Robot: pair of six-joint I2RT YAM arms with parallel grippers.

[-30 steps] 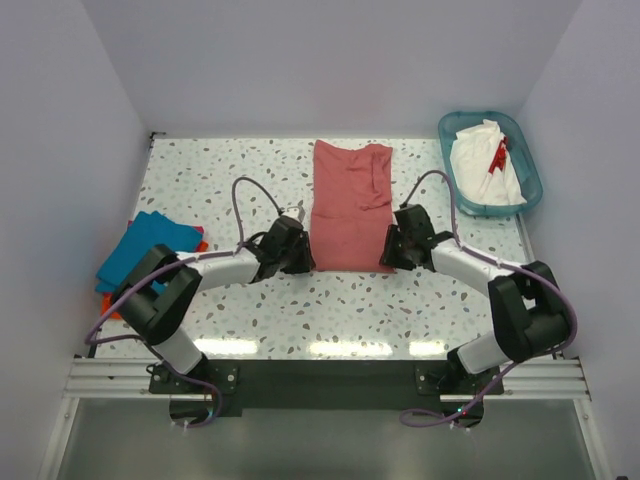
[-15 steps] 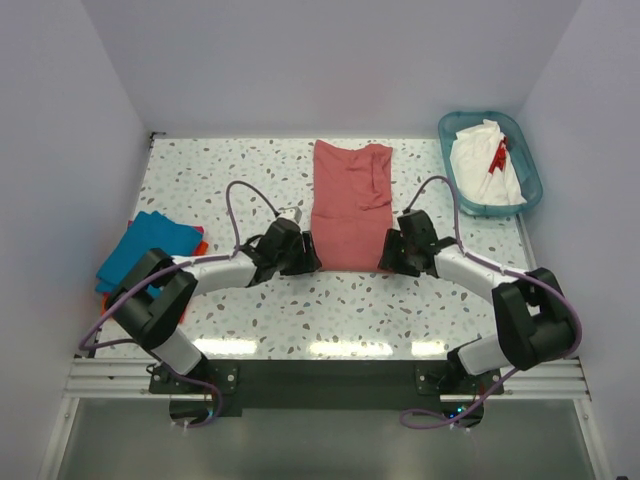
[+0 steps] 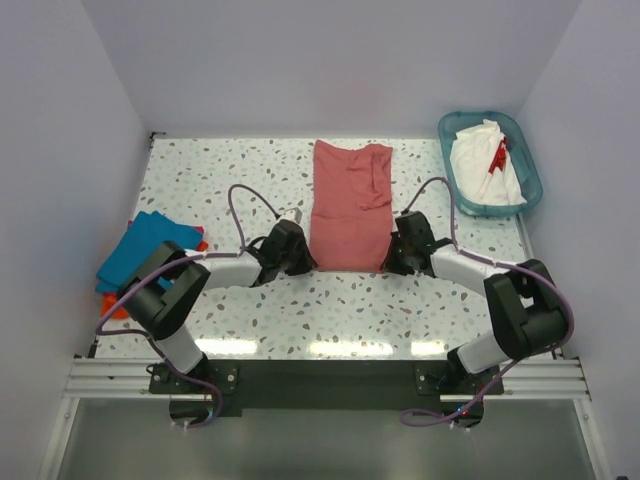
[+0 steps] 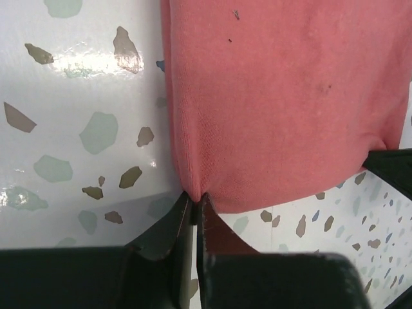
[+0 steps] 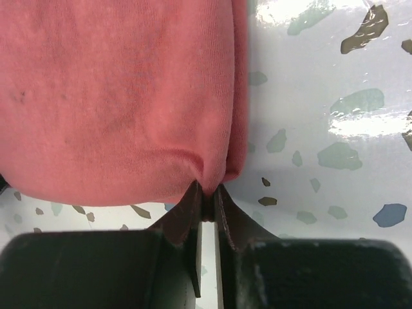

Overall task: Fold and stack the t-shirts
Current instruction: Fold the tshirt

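The salmon-red t-shirt (image 3: 348, 205) lies as a long folded strip in the middle of the table. My left gripper (image 3: 306, 262) is shut on its near left corner (image 4: 193, 187). My right gripper (image 3: 388, 262) is shut on its near right corner (image 5: 212, 183). The cloth puckers where each pair of fingertips pinches it. A teal blue shirt (image 3: 145, 250) lies folded at the left edge over an orange one (image 3: 201, 244). A white shirt with a red mark (image 3: 485, 165) lies in the basket.
The teal plastic basket (image 3: 528, 170) stands at the back right corner. The speckled tabletop (image 3: 230, 180) runs to white walls at the back and sides. Both arms lie low across the near half of the table.
Both grippers have closed in on the shirt's near corners and now pinch them; the near hem sits slightly bunched. The other shirts have not moved.
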